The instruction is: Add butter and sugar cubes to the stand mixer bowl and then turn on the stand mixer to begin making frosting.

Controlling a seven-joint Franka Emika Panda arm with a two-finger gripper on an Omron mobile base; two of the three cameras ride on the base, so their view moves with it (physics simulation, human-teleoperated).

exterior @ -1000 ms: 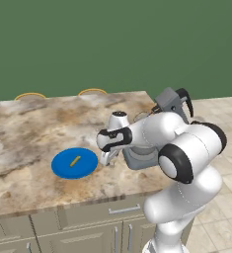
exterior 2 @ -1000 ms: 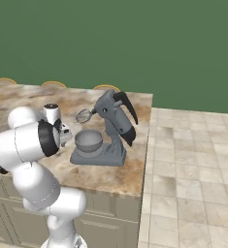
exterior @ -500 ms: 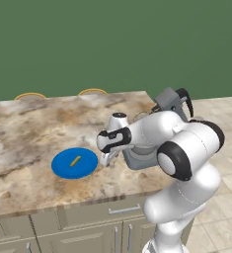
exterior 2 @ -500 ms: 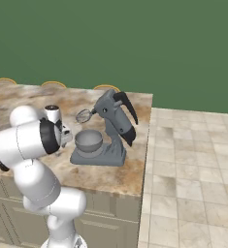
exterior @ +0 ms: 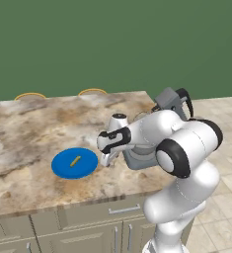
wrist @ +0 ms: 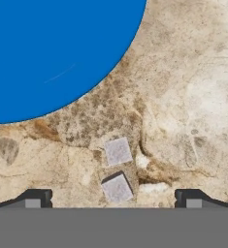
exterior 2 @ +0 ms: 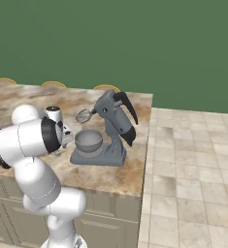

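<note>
Two tiny grey sugar cubes lie on the marble counter just off the rim of the blue plate. My gripper hovers right over them, open, with its fingertips wide apart, and the nearer cube sits between them. From the left base view, the gripper points down beside the plate, which carries the yellow-tan butter stick. The grey stand mixer stands to the right with its head tilted up, whisk raised over the metal bowl.
The counter's front edge runs just below the plate, with cabinet drawers under it. Tiled floor lies to the right of the counter's end. Three chair backs peek over the far edge.
The hand has shifted only slightly above the cubes. Nothing was taken hold of or let go.
</note>
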